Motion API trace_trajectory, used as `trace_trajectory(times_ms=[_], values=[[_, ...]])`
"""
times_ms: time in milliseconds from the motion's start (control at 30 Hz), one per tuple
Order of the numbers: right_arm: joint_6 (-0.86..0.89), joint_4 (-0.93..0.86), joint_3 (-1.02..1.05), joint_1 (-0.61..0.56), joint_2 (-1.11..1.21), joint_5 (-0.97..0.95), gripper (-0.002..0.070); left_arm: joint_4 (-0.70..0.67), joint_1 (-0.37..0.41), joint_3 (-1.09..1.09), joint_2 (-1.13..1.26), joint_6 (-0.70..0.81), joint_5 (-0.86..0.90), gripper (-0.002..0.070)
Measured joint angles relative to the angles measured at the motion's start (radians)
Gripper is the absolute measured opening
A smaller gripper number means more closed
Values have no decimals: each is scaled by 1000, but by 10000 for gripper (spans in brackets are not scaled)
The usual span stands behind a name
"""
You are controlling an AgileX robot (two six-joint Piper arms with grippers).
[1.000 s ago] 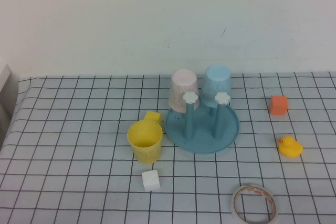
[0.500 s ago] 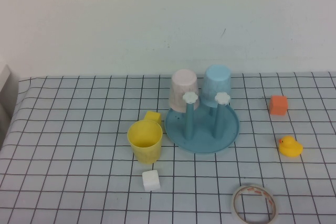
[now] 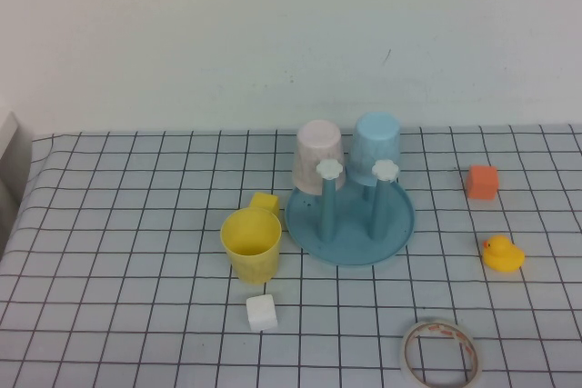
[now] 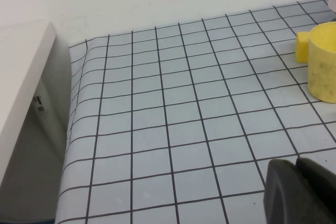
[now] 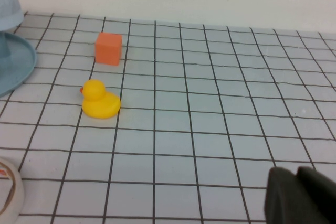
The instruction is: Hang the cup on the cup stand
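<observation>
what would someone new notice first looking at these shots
The teal cup stand mid-table, with a pink cup and a blue cup upside down on its rear pegs. The yellow cup stands upright, left of the stand. Both hands are shut and empty: left hand above the table's left side, right hand above its right.

left claw (image 4: 298, 190): closed, above cloth | cup (image 4: 324, 61): upright | yellow block (image 4: 303, 47): behind cup, not touching

Your left gripper (image 4: 303, 192) shows only as two matte black, rounded finger tips, pressed together with a thin seam between them. Your right gripper (image 5: 300, 195) looks the same: dark, blunt, smooth plastic pads, seam closed. You see no markings, screws or cables.
</observation>
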Motion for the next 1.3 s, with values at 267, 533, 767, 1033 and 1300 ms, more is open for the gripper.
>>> trace_trajectory(times_ms=[267, 533, 767, 1033, 1300], values=[[0, 0, 9, 0, 0, -247, 29, 29, 0, 2, 0, 2, -188, -3], [59, 0, 9, 0, 0, -810, 29, 29, 0, 2, 0, 2, -654, -3], [126, 5, 9, 0, 0, -956, 29, 35, 0, 2, 0, -73, -914, -3], [69, 107, -66, 0, 0, -929, 29, 101, 0, -154, 0, -105, -875, -3], [-35, 115, -435, 0, 130, -739, 29, 107, 0, -618, 97, 28, -413, -3]])
